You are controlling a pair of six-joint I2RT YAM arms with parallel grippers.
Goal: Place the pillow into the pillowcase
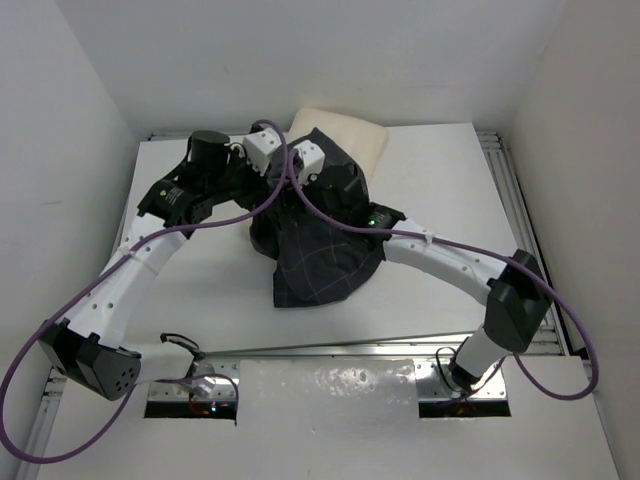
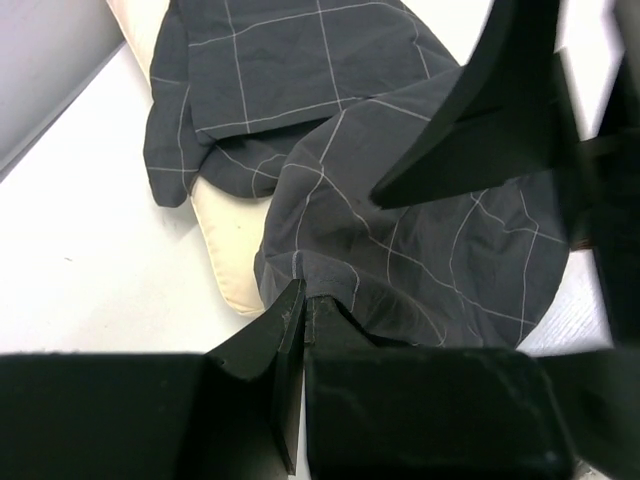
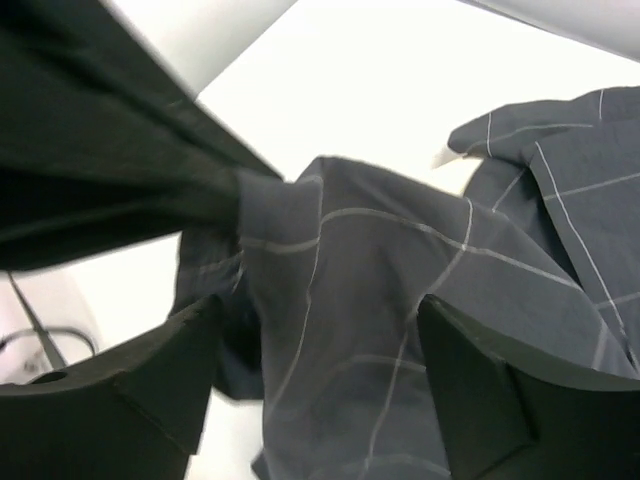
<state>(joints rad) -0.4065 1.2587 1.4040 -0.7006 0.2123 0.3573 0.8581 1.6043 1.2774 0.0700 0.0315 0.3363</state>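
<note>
The cream pillow [image 1: 352, 135] lies at the back of the table, and only its far corner shows from above. The dark checked pillowcase [image 1: 320, 255] is draped over it and hangs down toward the front. My left gripper [image 2: 303, 300] is shut on a hem of the pillowcase [image 2: 400, 250], next to a bare cream edge of the pillow [image 2: 225, 250]. In the top view the left gripper [image 1: 272, 165] sits at the case's upper left. My right gripper [image 3: 320, 305] is beside it, open, its fingers [image 3: 180, 370] wide apart around a hanging fold of the pillowcase [image 3: 340, 260].
The white table [image 1: 460, 190] is walled on the left, back and right. Metal rails [image 1: 500, 180] run along its right and near edges. Purple cables [image 1: 300, 195] loop over both arms. A crinkled white sheet [image 1: 330, 385] lies between the arm bases.
</note>
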